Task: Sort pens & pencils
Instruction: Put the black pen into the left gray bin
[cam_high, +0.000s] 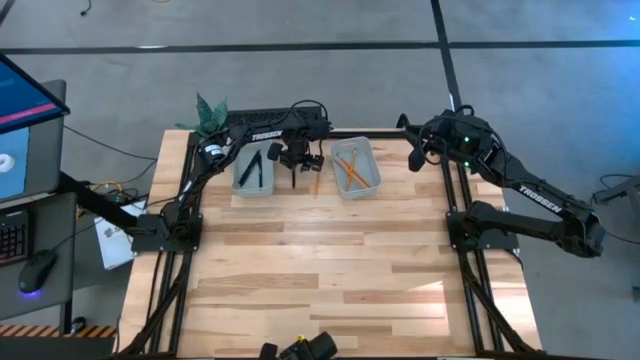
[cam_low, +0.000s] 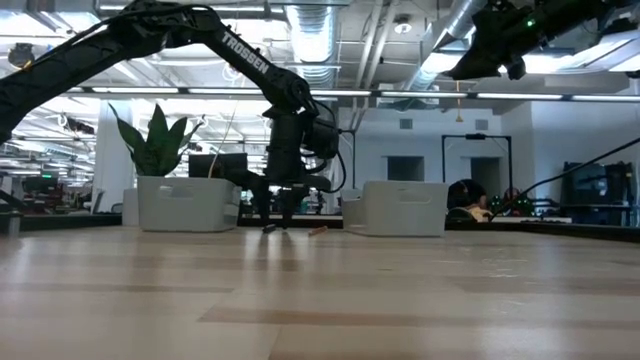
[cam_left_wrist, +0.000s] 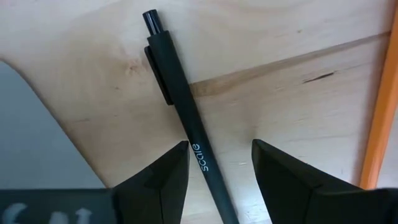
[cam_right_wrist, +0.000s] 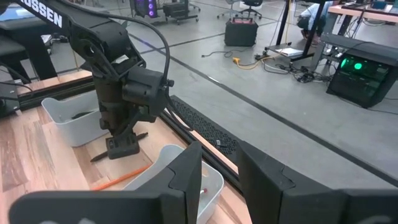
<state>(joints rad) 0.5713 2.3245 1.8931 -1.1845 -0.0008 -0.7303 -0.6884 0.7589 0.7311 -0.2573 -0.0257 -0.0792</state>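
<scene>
Black pen (cam_left_wrist: 186, 118) flat on wooden table (cam_left_wrist: 267, 37), between parted left hand (cam_left_wrist: 219, 168) fingers; orange pencil (cam_left_wrist: 380, 118) alongside

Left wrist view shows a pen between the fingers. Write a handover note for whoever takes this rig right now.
Left gripper: open, down over a black pen lying on the table between the two bins, not gripped.
Right gripper: partly open, raised above the table's far right corner, waiting.
Done: pens in the left bin, pencils in the right bin.
Left: that pen, plus one orange pencil on the wood beside it.
</scene>
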